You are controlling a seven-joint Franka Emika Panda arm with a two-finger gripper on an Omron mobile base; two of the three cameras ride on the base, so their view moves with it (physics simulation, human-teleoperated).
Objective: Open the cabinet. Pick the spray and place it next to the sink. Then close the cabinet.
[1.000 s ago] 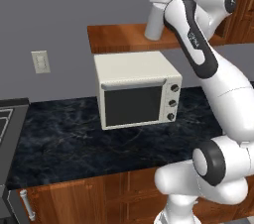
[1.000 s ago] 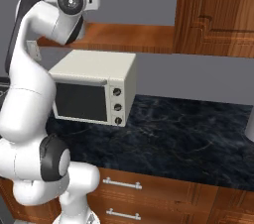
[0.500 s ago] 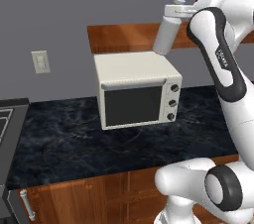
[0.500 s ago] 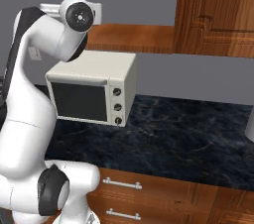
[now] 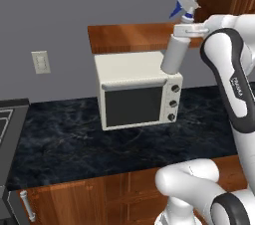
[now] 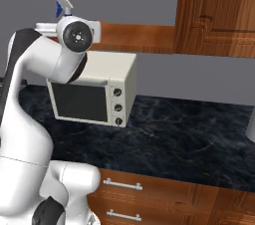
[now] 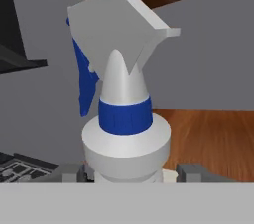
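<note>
The spray bottle (image 5: 175,50) is held between the two jaws of the gripper (image 5: 189,30), which are closed on its white neck, just under the blue collar; in the hand view the bottle (image 7: 124,134) stands right between the two finger tips (image 7: 192,172). The bottle hangs in the air in front of the microwave (image 5: 137,89). Its long axis is almost upright, leaning a little, with the bottom more to the left in the left base view. The blue-and-white trigger head is on top. Behind it are the wooden shelf (image 5: 129,37) and the cabinet (image 6: 216,12). The black counter (image 5: 74,139) in front of the microwave is open, and the wall (image 5: 74,5) above is bare.
</note>
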